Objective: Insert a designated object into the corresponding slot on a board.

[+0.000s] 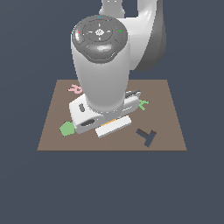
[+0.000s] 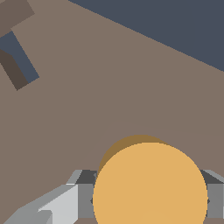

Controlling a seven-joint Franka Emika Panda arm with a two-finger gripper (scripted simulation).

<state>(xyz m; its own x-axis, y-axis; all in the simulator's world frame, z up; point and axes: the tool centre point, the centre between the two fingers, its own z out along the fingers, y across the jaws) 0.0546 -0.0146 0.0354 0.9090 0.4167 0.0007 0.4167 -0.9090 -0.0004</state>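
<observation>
Brown board [image 1: 166, 113] lying flat, wide under the whole arm, with a dark T-shaped cut-out [image 1: 146, 137] toward the exterior view's right and a green pentagon [image 1: 66, 129] at the exterior view's left. Above the middle of the board, low and close, the gripper [image 1: 109, 123], its body hiding most of the ground below.

In the wrist view, orange disc [image 2: 150, 186] sitting directly between the jaws, grey fingers [image 2: 85, 192] visible on both sides of it and apparently pressing its edge. So: closed on the disc, held flat, face up to the camera. No long axis to mind, being round.

Round slot: not seen in either view, probably hidden under the disc or the hand. Only a thin orange sliver [image 1: 110, 120] showing in the exterior view. Likely just a straight lowering needed, if the hole is really below; cannot confirm.
</observation>
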